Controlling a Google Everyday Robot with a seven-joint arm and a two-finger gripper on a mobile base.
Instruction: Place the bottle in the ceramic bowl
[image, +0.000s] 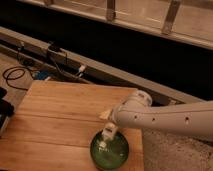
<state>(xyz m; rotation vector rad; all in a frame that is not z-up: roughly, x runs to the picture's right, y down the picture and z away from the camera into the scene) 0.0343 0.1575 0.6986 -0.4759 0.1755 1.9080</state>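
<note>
The ceramic bowl (111, 152), dark green and glossy, stands at the front right of the wooden table (55, 120), close to its right edge. My white arm comes in from the right, and the gripper (108, 132) hangs right above the bowl's left-back rim. A small whitish shape just under the gripper, over the inside of the bowl, looks like the bottle (103, 144). I cannot tell whether it is held or resting in the bowl.
Black cables (15, 75) and a plug box (55, 50) lie on the floor behind the table at the left. A dark object (4, 112) sits at the table's left edge. A long metal rail (100, 70) runs along the back.
</note>
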